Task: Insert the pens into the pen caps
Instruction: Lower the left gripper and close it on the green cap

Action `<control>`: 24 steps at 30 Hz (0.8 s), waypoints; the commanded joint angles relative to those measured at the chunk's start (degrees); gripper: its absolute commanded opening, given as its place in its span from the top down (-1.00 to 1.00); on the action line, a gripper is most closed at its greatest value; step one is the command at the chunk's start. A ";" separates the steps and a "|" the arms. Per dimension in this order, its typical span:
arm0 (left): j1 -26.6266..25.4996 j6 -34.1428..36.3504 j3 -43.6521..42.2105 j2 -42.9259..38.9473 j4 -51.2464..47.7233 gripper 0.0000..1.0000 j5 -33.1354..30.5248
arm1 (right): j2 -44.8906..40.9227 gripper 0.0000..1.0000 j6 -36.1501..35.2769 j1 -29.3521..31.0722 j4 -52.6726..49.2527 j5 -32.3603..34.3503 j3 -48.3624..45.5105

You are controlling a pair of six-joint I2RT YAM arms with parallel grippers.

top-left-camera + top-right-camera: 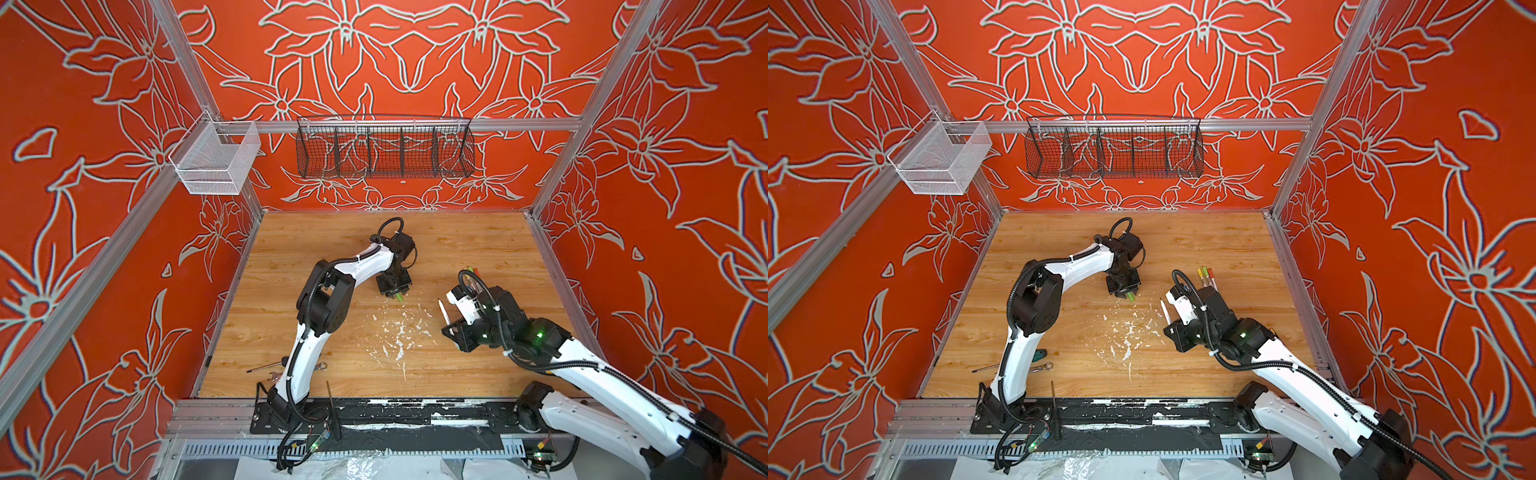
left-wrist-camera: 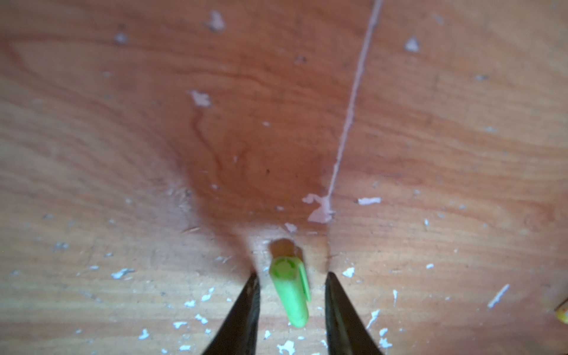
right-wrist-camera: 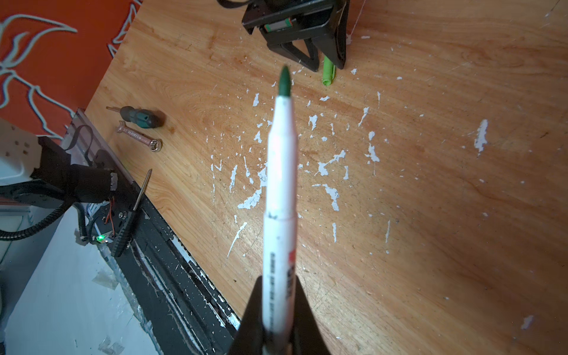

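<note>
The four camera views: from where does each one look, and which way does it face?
Top views: high above the arms' base side, looking down at the table and back wall; both show the left arm and right arm.
Left wrist: close over the table, looking down past the open left pincer at the green cap between its tips.
Right wrist: behind the right pincer, looking along its green-tipped pen toward the left pincer.
Shared: both wrist views show the green cap.
</note>
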 commanded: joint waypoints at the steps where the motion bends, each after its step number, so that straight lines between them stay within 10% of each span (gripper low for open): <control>1: -0.46 -1.64 -0.11 4.27 -1.38 0.46 -1.59 | -2.40 1.00 -0.05 -0.25 -1.38 -1.60 -1.18; 24: -0.93 2.22 -16.89 -10.84 10.96 1.00 0.28 | 6.61 1.00 6.66 0.10 13.54 -11.15 -7.30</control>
